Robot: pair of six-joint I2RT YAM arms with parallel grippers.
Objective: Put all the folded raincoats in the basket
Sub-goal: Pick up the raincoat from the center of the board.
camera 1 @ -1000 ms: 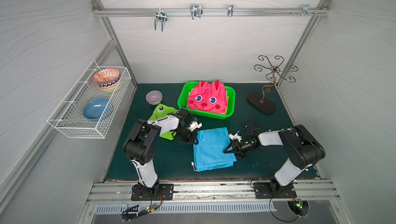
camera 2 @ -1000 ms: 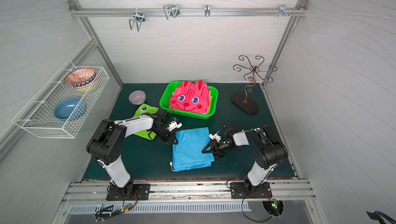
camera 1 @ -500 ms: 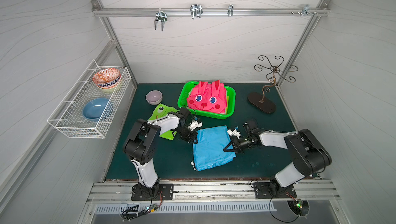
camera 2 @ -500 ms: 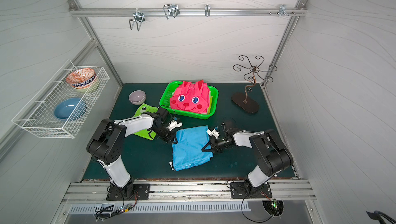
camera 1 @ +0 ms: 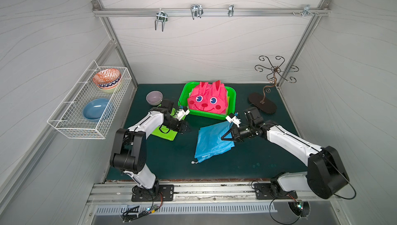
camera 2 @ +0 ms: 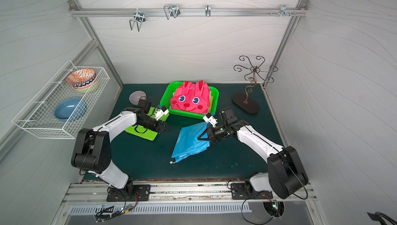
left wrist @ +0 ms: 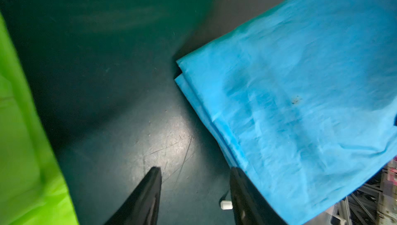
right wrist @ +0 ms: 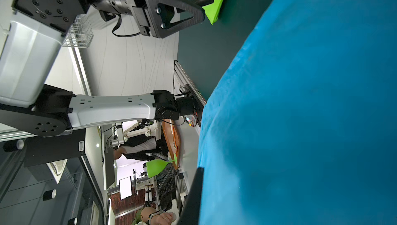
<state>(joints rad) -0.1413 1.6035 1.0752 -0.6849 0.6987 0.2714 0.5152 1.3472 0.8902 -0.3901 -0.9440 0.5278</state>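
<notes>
The blue raincoat point(camera 1: 211, 146) lies folded in the middle of the dark mat point(camera 1: 171, 165), just on the near side of the green basket point(camera 1: 233, 97), and it is not in the basket yet. The right gripper point(camera 1: 225, 136) is pinched tight on the coat's far right edge. That side is up off the mat, while the near left corner rests on it. The left gripper point(left wrist: 194, 191) has its jaws apart with nothing between them, and it sits between the blue coat and a green raincoat point(camera 1: 164, 132) on the left. Only one edge is held, so I think the fold may fall open when the coat goes up. The cloth looks thin and slippery, so it may slide out of the pinch. The hanging part, or the little white cord end point(camera 1: 193, 162), may catch on the basket's near rim and drag the basket along. A pink bunny raincoat point(camera 1: 206, 102) fills most of the basket, so the blue one may sit high on top and slip back out
</notes>
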